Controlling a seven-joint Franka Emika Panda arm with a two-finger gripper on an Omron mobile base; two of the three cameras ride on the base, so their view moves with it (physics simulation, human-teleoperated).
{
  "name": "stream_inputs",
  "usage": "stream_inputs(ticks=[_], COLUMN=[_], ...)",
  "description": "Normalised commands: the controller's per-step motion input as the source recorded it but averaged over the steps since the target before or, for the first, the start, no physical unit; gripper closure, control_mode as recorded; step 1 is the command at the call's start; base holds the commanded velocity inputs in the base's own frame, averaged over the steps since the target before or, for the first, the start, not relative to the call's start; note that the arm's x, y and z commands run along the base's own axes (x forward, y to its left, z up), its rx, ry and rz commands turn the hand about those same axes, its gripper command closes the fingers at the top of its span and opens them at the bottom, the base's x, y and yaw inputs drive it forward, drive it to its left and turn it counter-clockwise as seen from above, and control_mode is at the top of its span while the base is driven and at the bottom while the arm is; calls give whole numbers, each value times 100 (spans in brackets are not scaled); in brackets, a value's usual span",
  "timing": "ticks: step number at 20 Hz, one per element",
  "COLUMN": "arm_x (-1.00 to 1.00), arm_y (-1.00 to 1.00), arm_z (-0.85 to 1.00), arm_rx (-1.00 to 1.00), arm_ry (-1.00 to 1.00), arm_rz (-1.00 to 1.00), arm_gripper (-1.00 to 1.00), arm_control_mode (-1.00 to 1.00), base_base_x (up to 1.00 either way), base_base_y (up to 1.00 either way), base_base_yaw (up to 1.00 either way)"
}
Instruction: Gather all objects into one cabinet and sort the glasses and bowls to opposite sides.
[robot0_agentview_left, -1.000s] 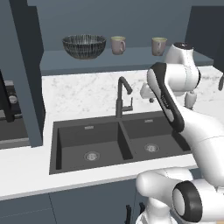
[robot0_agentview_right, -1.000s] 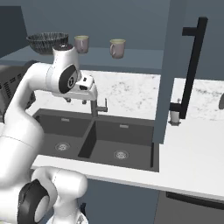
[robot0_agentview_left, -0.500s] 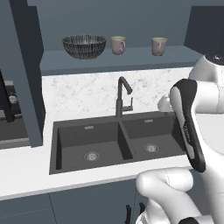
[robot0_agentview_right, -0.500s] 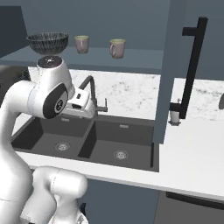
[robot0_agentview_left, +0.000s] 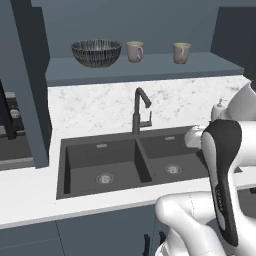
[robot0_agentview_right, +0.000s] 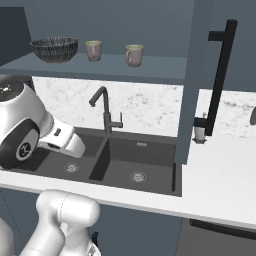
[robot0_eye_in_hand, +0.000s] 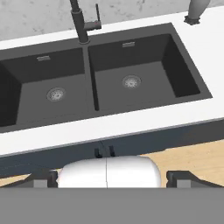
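Up on the long flat floor of the wide slate-blue wall recess, the wide dark bowl with fine white radial stripes is sitting at the left end. Just to its right the first small beige-pink handled mug is standing upright, and the second beige-pink handled mug is standing further right, well apart from it. Below, the black double-basin sink is lying sunk into the white marbled surface, with a dark gooseneck tap rising behind the divider. The white arm is hanging low in front of the sink, and its hand is pointing down at the basins from above the surface's front edge, with its two dark fingertips standing wide apart, gripping nothing.
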Motion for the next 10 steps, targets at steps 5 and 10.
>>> stream_inputs(ticks=[5, 10], arm_x=[-21, -1], arm_y=[3, -8], arm_z=[42, 28], arm_rx=[0, 0], arm_ry=[1, 1], arm_rz=[-9, 4], arm_gripper=[-100, -100], arm_control_mode=[-100, -100], base_base_x=[0, 0], base_base_y=[0, 0], base_base_yaw=[0, 0])
